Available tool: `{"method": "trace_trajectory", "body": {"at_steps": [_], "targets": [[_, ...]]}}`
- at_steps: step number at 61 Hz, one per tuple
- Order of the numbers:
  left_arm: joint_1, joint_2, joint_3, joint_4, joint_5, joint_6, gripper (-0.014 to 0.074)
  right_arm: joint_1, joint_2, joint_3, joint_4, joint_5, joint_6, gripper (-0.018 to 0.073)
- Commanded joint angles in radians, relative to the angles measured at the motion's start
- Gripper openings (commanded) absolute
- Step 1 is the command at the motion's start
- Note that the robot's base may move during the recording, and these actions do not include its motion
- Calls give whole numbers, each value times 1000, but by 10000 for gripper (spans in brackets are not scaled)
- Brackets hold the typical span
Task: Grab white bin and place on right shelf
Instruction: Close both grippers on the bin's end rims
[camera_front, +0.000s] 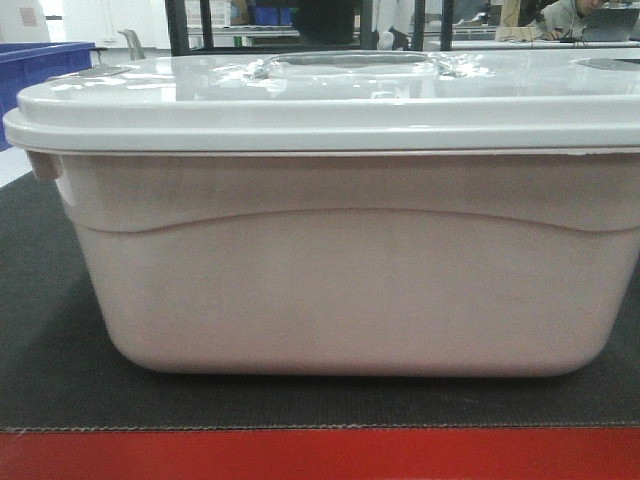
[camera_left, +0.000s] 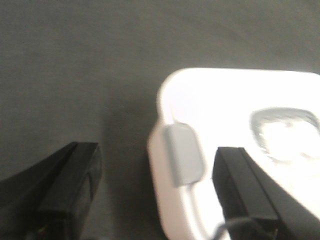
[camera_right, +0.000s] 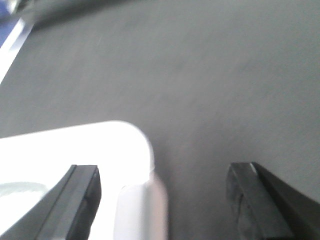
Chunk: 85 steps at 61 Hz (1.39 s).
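As it sat lidded, white bin (camera_front: 340, 290): on desk (camera_front: 320, 455).
Left end effector (camera_left: 157, 151): gaped empty.
Right end effector (camera_right: 164, 171): gaped empty.

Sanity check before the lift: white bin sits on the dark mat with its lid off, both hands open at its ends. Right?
Not quite: the front view shows the lid closed on the bin. The rest holds.

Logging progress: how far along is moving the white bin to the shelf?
Nothing is done yet: the white bin sits on the dark mat, lid on. In hand: the left gripper and right gripper hang open, one at each end of the bin. Left: clamp, lift, set it on the shelf, not in view.
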Motion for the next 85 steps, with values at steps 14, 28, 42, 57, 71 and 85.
{"method": "trace_trajectory", "body": {"at_steps": [14,28,42,57,71,85], "targets": [[171,253,-128,-433,271,333,380,-83,210,-171,294,279,-224,613],[282,427,-128,-679,459,464,379,-335,325,-169,680,581,-566,613],[281,561,-128,-688,459,486,379,-394,461,-131,771,636,-673,613],[270,638,-128,-691,459,486,379,-358,549,-31,880,636,-754,613],[204,665,-128,-693,459,488,379,-305,586,67,950,636,-853,613],[147,681,-128,-707,445,488,379,-257,615,92,1012,636,-867,613]]}}
